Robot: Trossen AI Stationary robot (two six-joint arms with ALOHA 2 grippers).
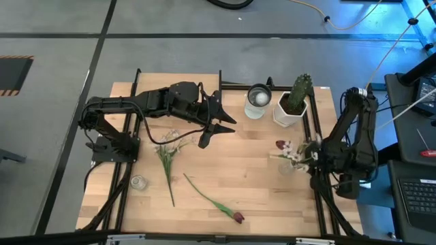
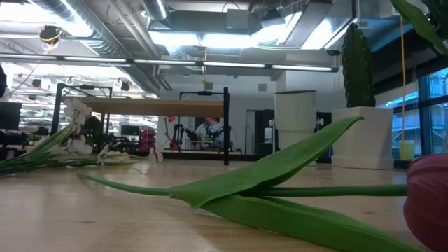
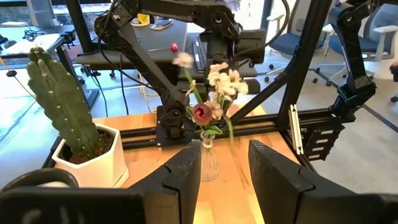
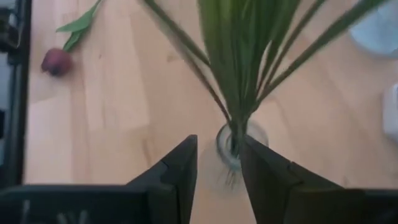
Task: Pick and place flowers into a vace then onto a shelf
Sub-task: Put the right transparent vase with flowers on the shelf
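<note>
Eyes on the glass vase (image 1: 289, 163), standing near the table's right edge with a bunch of flowers (image 1: 294, 150) already in it, white blossoms and 1 dark red head above the neck. The right gripper (image 4: 217, 163) hangs directly over that vase, fingers apart with a gap between them, closed on nothing; green stems rise past the fingers. Just behind the vase sits the cactus in its white pot (image 1: 294, 102), and beside that pot a round white cup (image 1: 257, 101).

Left of the vase, well apart from it, 2 loose flowers lie flat on the wood: a tulip (image 1: 214, 203) with its red head toward the table's front edge, and a white-blossomed stem (image 1: 167, 158) farther left. A small clear jar (image 1: 139, 182) stands beyond that stem. The left gripper (image 1: 216, 124) hovers left of the cup, pointing toward the vase, fingers spread and empty.
</note>
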